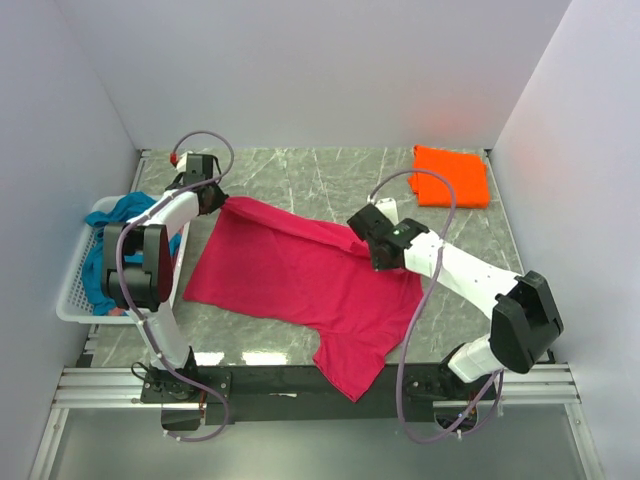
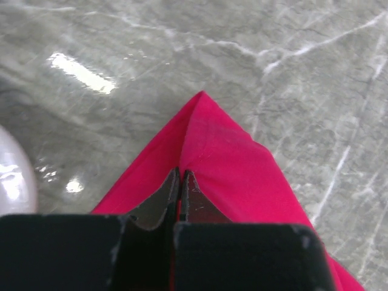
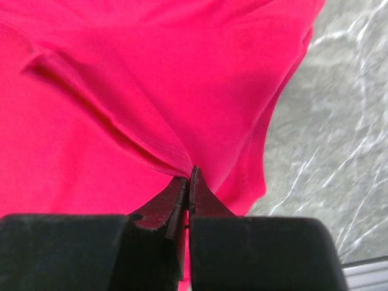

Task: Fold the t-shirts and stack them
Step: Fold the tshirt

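On table (image 1: pixel 330 175), pink t-shirt (image 1: pixel 300 275) pinched: left claw (image 2: pixel 181 177) at corner, right claw (image 3: pixel 189 179) perhaps hem.

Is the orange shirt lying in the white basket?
No, the orange t-shirt lies folded at the far right corner of the table, while the basket holds a teal t-shirt.

White walls (image 1: pixel 320 70) are enclosing a grey marble-patterned worktop (image 1: pixel 330 180) on three sides; light is glaring off its glossy surface; an aluminium rail (image 1: pixel 100 385) is lining the near edge.

Matt pink cloth t-shirt (image 1: pixel 300 275) lies on glossy marbled tabletop (image 1: pixel 330 175).
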Controlling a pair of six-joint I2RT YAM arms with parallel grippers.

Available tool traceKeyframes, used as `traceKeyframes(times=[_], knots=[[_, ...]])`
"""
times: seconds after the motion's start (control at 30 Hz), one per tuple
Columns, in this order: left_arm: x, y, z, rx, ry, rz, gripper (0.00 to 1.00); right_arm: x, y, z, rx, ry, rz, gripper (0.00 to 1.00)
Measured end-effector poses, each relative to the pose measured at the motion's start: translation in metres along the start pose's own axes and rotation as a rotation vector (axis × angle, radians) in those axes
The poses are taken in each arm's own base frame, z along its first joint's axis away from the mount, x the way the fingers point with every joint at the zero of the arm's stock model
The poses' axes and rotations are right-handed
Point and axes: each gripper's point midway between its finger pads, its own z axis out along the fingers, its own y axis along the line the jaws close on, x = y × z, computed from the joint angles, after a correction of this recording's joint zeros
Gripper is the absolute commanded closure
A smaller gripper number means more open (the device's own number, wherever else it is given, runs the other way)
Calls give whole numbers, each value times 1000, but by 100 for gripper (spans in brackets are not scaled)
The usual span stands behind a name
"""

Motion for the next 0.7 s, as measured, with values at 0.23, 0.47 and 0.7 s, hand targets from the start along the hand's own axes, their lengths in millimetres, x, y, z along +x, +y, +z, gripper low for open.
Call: traceKeyframes(times=[0.23,0.47,0.7], knots=[[1,23,2,-68,23,-43,99,30,-4,1,1,25,-30,100],[4,28,3,-70,41,-53,99,48,9,4,-72,51,-85,100],[13,35,2,-98,72,-55,78,68,31,6,-166,122,-91,81]])
